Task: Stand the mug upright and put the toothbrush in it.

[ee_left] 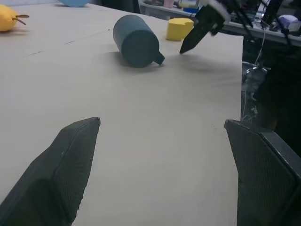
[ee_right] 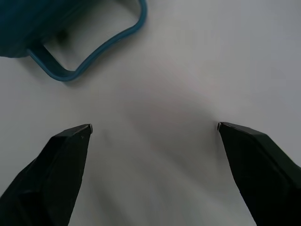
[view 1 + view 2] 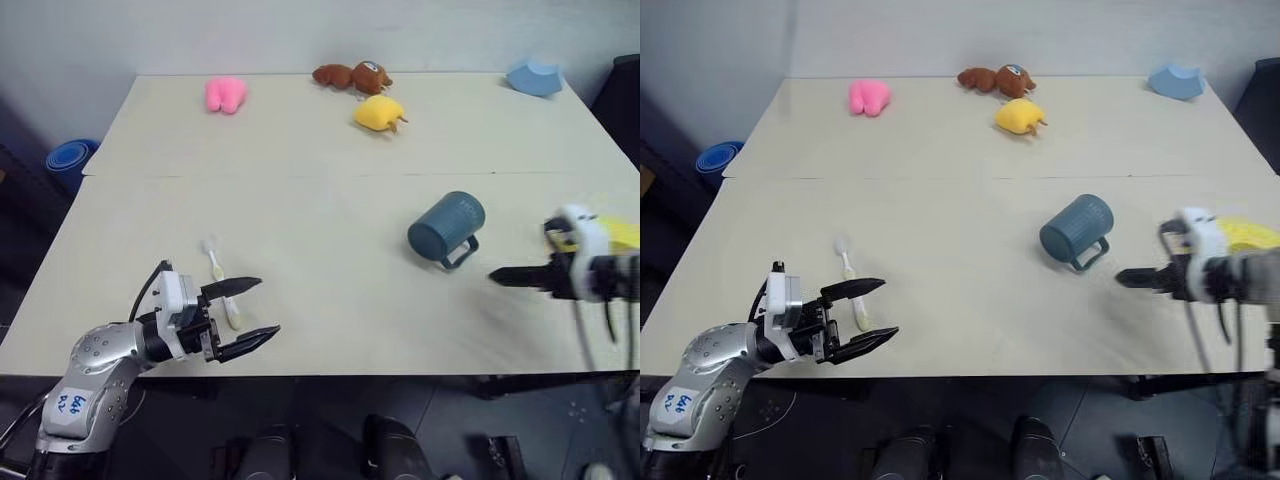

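The mug (image 3: 446, 229) lies on its side on the counter (image 3: 330, 200), handle toward the right end effector (image 3: 505, 277), which hovers just beside it, spread wide and empty. The toothbrush (image 3: 221, 285) lies flat near the left end effector (image 3: 252, 315), also wide and empty.

My right gripper (image 2: 154, 128) hangs with its two black fingers (image 2: 56, 165) spread wide over the pale worktop (image 2: 197, 61), the mug (image 2: 28, 23) and its loop handle lying just ahead.
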